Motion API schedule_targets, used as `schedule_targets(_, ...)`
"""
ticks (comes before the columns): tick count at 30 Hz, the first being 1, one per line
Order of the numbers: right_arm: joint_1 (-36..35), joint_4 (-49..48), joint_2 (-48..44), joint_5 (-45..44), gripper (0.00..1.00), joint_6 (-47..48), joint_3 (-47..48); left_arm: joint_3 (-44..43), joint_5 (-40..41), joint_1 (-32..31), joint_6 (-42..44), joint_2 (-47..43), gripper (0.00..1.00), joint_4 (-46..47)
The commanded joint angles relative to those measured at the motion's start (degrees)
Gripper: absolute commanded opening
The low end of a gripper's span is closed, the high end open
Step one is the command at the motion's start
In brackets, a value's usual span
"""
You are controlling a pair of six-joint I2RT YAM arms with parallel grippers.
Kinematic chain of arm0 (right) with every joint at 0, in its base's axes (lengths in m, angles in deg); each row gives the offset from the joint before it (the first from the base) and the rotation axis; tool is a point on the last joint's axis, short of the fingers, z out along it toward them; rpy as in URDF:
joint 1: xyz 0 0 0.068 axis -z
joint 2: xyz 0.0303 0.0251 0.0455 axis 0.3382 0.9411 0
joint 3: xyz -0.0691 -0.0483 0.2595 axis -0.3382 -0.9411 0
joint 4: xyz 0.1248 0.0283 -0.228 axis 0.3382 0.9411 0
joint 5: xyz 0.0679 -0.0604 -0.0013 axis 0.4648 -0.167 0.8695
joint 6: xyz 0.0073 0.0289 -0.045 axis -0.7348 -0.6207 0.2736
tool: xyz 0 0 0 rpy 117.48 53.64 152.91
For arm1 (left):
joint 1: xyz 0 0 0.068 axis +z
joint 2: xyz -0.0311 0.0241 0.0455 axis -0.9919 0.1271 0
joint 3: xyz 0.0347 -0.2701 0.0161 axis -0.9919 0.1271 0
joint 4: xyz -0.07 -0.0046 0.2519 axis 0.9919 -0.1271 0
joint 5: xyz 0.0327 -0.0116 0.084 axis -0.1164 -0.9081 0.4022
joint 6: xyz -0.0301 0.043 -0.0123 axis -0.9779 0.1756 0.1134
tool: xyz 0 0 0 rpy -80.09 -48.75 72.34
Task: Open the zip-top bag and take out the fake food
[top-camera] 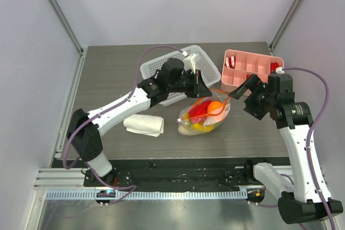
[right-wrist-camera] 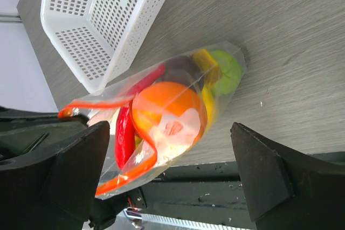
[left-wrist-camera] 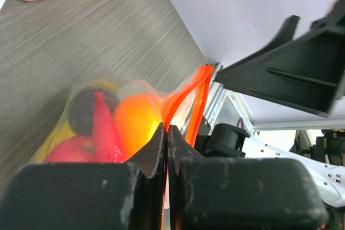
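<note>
The clear zip-top bag (top-camera: pixel 205 116) lies in the middle of the table, its orange-red zip strip (top-camera: pixel 215 92) lifted toward the back. Inside show an orange (top-camera: pixel 215 107), a red piece (top-camera: pixel 197 109) and yellow and green fruit (top-camera: pixel 200 127). My left gripper (top-camera: pixel 199 85) is shut on the bag's top edge; in the left wrist view the fingers (left-wrist-camera: pixel 165 144) pinch the strip (left-wrist-camera: pixel 186 98). My right gripper (top-camera: pixel 241 90) is open just right of the bag's top. In the right wrist view the bag (right-wrist-camera: pixel 178 117) hangs between its spread fingers (right-wrist-camera: pixel 81 160), nearer the left one.
A white perforated basket (top-camera: pixel 156 68) stands behind the bag. A pink compartment tray (top-camera: pixel 250 71) with red-and-white striped pieces (top-camera: pixel 230 62) is at the back right. A rolled white cloth (top-camera: pixel 144 125) lies left of the bag. The table's front edge runs close below.
</note>
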Motion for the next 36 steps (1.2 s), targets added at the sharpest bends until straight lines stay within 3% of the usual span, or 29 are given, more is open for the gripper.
schedule_targets(1, -0.41, 3.70, -0.48, -1.54, 1.00, -1.00, 4.86, -0.10, 1.34, -0.20, -0.92, -0.90, 0.00, 5.02)
schedule_targets(4, -0.32, 4.49, -0.31, -2.25, 1.00, -0.37, 5.13, -3.85, 0.81, -0.11, -1.18, 0.95, 0.00, 1.44)
schedule_targets(10, -1.89, -1.65, -1.62, 9.53, 0.98, -9.76, -3.38, -8.97, -2.96, -0.02, -7.93, 7.54, 0.00, 0.79)
schedule_targets(18, -3.74, -5.43, -1.28, 9.62, 0.77, -22.59, -7.34, -8.18, -5.60, -0.20, -15.68, 10.18, 0.00, 2.03)
schedule_targets(30, -4.27, -1.06, 5.14, 4.96, 0.57, -26.91, -3.83, -8.27, -6.39, -0.20, -18.23, 8.60, 0.00, 0.36)
schedule_targets(33, -4.36, -1.66, 5.32, 5.57, 0.44, -28.67, -5.41, -7.83, -6.83, -0.55, -18.23, 8.16, 0.00, 0.36)
schedule_targets(36, -4.62, 0.87, 5.40, 4.44, 0.17, -27.71, -4.63, -7.83, -7.45, -0.81, -17.88, 8.16, 0.00, 0.36)
